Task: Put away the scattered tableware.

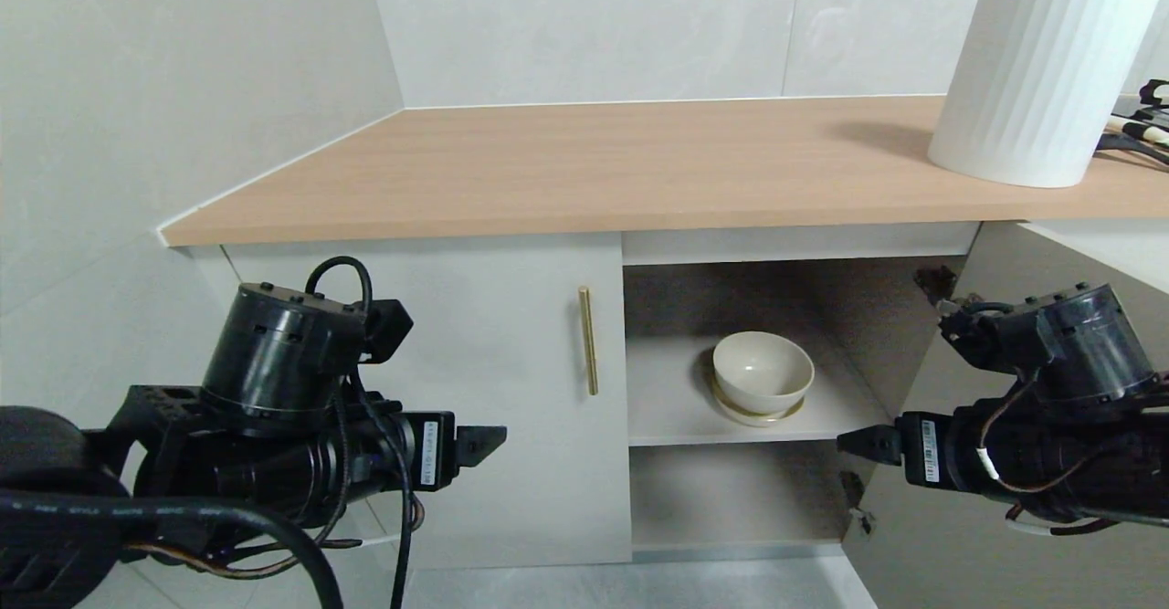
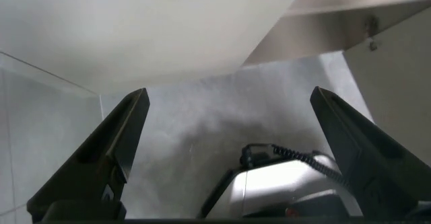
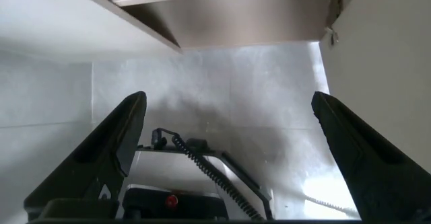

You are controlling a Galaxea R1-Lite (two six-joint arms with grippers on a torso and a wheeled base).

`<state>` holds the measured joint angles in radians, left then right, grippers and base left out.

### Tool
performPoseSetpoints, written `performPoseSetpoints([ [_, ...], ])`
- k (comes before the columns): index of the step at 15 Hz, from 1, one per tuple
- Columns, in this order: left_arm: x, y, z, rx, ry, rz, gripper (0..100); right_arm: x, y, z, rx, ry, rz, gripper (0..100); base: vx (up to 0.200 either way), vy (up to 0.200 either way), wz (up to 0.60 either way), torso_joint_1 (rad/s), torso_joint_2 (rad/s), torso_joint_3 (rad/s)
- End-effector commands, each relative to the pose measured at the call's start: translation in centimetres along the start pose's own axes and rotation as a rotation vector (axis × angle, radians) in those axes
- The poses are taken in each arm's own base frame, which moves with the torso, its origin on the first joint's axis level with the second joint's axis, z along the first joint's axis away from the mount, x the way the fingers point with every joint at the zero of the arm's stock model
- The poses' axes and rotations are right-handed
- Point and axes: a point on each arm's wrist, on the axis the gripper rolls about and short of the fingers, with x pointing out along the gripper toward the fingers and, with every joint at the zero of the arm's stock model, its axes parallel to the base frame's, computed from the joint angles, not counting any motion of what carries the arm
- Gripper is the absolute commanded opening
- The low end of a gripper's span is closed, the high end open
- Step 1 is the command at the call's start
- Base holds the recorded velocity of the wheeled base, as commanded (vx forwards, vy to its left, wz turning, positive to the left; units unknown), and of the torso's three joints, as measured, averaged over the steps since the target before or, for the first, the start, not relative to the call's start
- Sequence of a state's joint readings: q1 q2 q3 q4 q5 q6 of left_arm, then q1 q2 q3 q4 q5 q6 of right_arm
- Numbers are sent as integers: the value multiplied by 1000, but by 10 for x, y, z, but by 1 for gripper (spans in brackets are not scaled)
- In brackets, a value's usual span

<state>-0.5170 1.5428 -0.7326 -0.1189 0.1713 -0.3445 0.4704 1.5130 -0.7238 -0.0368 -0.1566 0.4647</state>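
Both of my grippers are spread wide and holding nothing. The bowl (image 1: 763,372) sits on a saucer (image 1: 742,412) on the cabinet shelf (image 1: 667,399), between the left gripper (image 2: 229,97) and right gripper (image 3: 227,97), nearer the right and slightly above both.

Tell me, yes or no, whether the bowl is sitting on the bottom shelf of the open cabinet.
No, the bowl sits on a plate on the upper shelf, with the bottom one below it.

Saucer (image 1: 757,416) mostly hidden under bowl (image 1: 763,372); countertop items (image 1: 1143,131) cut off.
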Motion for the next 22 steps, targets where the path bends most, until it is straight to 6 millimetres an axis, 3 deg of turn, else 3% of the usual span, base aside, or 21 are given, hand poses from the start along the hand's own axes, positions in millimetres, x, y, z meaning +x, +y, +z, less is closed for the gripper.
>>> performPoseSetpoints([
  [1, -4, 0, 1, -3, -12, -4, 100, 1, 1, -1, -7, 5, 3, 100, -200, 0, 0, 12, 7, 2],
  [18, -2, 1, -2, -2, 0, 1, 100, 11, -1, -9, -9, 54, -22, 100, -200, 0, 0, 2, 2, 3],
  [22, -4, 2, -3, -1, -2, 2, 100, -12, -11, -20, -2, 29, -7, 100, -100, 0, 0, 2, 1, 1],
])
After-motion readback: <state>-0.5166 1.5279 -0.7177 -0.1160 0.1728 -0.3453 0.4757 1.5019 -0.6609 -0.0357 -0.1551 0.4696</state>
